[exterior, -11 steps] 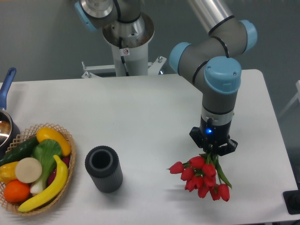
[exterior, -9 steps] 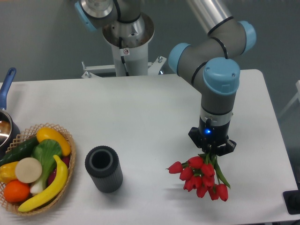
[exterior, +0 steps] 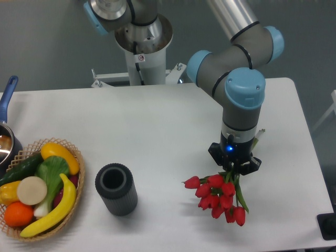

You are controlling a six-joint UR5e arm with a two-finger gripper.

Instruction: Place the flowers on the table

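Note:
The flowers are a bunch of red tulip buds with thin green stems, at the front right of the white table. The buds hang down and forward. My gripper points straight down and is shut on the stems just above the buds. A stem end sticks out behind the wrist to the right. I cannot tell whether the buds touch the tabletop or hang just above it.
A dark grey ribbed vase stands upright left of the flowers. A wicker basket of fruit and vegetables sits at the front left. A pot with a blue handle is at the left edge. The arm's base stands behind the table.
My gripper has moved slightly left and towards the front with the flowers still in it. The bunch has shifted left with it.

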